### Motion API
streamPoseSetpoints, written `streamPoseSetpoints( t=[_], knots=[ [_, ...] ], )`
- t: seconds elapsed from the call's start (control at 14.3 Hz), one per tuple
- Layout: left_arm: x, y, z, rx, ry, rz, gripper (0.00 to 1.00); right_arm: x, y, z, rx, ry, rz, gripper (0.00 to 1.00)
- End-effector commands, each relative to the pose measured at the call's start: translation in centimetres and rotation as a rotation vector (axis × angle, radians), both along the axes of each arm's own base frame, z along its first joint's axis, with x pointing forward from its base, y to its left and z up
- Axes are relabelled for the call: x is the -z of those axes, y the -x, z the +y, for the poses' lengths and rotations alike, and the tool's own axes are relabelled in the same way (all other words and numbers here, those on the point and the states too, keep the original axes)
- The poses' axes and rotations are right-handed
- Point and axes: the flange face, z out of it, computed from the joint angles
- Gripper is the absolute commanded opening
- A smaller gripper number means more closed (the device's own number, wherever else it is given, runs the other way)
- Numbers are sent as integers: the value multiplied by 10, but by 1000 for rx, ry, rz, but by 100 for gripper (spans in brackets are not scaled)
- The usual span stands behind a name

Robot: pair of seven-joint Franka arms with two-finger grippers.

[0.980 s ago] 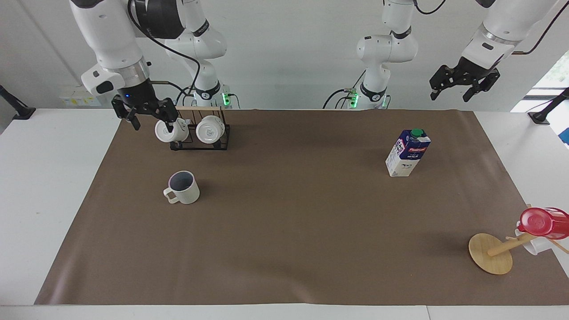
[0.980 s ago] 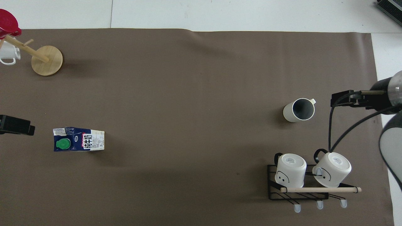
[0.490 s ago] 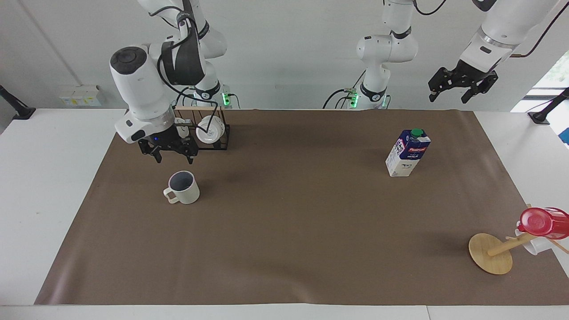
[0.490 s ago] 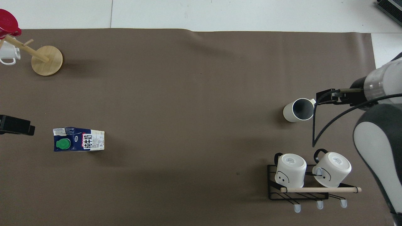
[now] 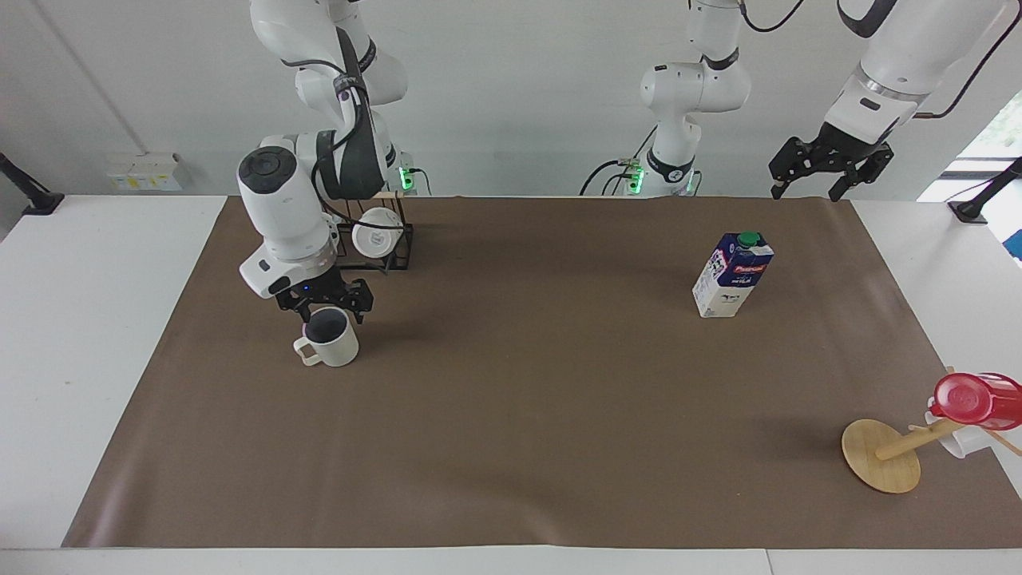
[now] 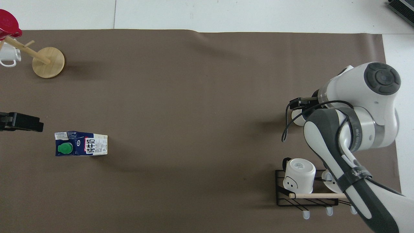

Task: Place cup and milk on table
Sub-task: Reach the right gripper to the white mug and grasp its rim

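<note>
Hovering just above the cup [image 5: 328, 338], the right gripper [image 5: 326, 302] hangs with its fingers spread and nothing between them; we read the cup's rim as lying directly beneath it, so we judge the coming move to be a short straight descent.

We take the cup as our landmark.
- Cup: cream-coloured mug, smooth glazed look, dark inside, thin pinkish rim, one loop handle. It stands upright on the brown sheet [image 5: 511, 415] of the table [image 5: 88, 319], mouth up, its handle turned away from the robots and toward the right arm's end of the table. In the overhead view the right arm hides nearly all of it.
- Black wire rack [image 5: 382, 249]: nearer to the robots than the cup, carrying white mugs [image 6: 299, 174] tipped on their sides.
- Milk [image 5: 732, 275]: tall rectangular carton, dark blue above and white below, round green cap, red label. It stands upright, long axis vertical, well apart from the cup toward the left arm's end of the table.
- Left gripper [image 5: 824, 165]: raised with its fingers apart, empty, over the table's edge near the milk; this arm waits. We judge it the nearer one for the carton.
- Wooden mug tree [image 5: 886, 455]: round flat base and slanted pegs, bearing a red plastic cup [image 5: 976, 399]; farther from the robots than the cup, at the left arm's end.
</note>
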Motion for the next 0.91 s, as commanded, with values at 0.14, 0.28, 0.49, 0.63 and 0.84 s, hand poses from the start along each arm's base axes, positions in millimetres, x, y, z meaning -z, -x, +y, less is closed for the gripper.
streamPoseSetpoints(
  t=[0.14, 0.28, 0.49, 0.63, 0.84],
  knots=[
    [-3, 4, -6, 2, 14, -4, 100, 32, 7, -6, -29, 1, 12, 100],
    [-2, 4, -6, 7, 17, 2, 100, 34, 6, -9, -43, 2, 9, 92],
    [-4, 4, -4, 15, 18, -6, 100, 34, 7, -8, -43, 1, 11, 44],
    [-5, 3, -6, 17, 18, -12, 100, 34, 7, -8, -29, 2, 13, 0],
    [-6, 4, -7, 19, 18, -12, 100, 34, 7, -9, -21, 2, 14, 0]
  ],
)
